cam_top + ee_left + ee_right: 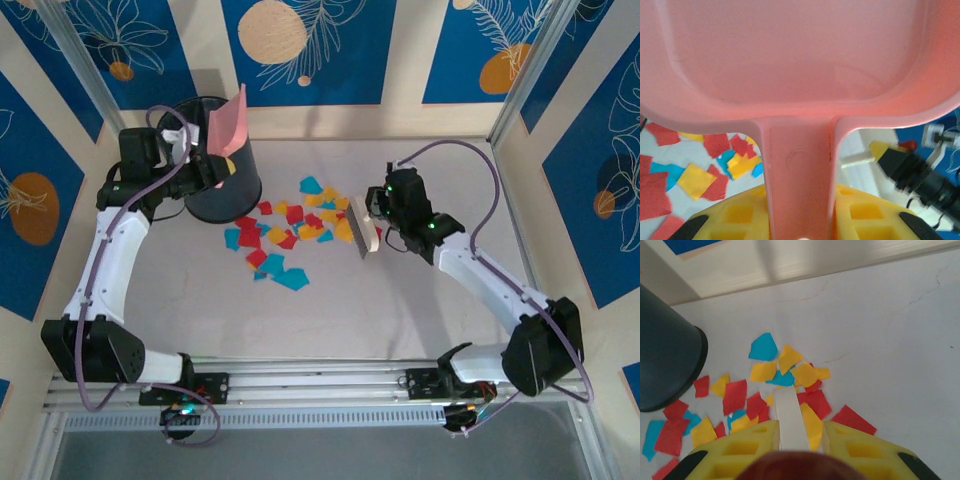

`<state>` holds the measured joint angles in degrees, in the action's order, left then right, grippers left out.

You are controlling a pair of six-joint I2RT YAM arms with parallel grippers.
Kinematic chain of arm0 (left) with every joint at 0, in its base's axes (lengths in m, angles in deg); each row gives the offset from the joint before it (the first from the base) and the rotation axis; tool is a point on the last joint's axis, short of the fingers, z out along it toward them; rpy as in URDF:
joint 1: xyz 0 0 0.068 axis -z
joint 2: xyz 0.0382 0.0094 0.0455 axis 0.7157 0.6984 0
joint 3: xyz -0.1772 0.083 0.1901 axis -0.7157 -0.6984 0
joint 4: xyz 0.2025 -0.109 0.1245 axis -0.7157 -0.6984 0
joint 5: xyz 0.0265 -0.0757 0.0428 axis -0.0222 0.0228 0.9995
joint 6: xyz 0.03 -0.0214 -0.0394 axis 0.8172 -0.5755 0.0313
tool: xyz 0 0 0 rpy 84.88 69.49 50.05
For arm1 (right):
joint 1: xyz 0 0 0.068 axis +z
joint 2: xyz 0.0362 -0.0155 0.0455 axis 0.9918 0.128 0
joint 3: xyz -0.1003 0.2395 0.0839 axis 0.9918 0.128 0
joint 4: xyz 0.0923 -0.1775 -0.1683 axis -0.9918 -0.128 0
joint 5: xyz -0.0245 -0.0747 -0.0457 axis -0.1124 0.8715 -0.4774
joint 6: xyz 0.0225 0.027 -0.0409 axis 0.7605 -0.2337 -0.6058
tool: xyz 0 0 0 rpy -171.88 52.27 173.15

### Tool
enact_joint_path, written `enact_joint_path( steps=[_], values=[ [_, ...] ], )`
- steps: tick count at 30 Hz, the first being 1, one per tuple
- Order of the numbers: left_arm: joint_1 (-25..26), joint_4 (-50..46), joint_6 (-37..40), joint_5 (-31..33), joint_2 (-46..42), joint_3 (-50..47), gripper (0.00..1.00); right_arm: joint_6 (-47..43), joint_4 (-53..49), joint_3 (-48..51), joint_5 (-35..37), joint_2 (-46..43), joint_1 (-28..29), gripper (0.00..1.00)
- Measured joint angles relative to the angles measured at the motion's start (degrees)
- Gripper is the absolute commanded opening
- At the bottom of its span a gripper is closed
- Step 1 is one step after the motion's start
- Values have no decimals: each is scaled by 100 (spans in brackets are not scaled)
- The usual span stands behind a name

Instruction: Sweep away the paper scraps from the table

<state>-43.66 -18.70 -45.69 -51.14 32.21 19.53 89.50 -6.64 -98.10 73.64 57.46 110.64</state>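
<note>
Lower left to upper left of the overhead view: left arm (110, 250), reaching up to a black bin (225, 190) at the back left of the desk (400, 320). At the bin's rim, a pink dustpan (232, 122), tipped up on edge with the pan uppermost. Left jaws narrow, closed on the dustpan's handle (800, 170), visible in the left wrist view running down between two yellow fingers (737, 215), the pink pan spread across the top of that frame. Middle of the overhead view, just right of the bin: the paper scraps (285, 235), red, yellow and cyan-blue, lying flat on the white desk in a loose cluster, some overlapping, the nearest ones close to the bin's base. At the cluster's right edge, a pale brush (364, 228), held up above the desk beside the outermost yellow and red pieces. Right jaws pinched tight on the brush, visible in the right wrist view as a white strip between that arm's own yellow fingers, scraps fanned out ahead and the dark bin at the left edge of that frame. Right of centre down to lower right: right arm (490, 285), bent back to its base at the near rail.
</note>
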Motion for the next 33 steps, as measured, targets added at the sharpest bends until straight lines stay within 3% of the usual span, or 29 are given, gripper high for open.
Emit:
enact_joint_path(
  steps=[7,16,33],
  values=[
    [166,-516,909,313,-256,-210,0,514,251,-472,350,824,-7,0],
    [345,-752,1504,492,-466,-457,0,1023,350,-1106,372,1915,-271,0],
    [597,-855,1805,490,-483,-509,0,1528,-278,-988,839,1884,-459,0]
  ],
)
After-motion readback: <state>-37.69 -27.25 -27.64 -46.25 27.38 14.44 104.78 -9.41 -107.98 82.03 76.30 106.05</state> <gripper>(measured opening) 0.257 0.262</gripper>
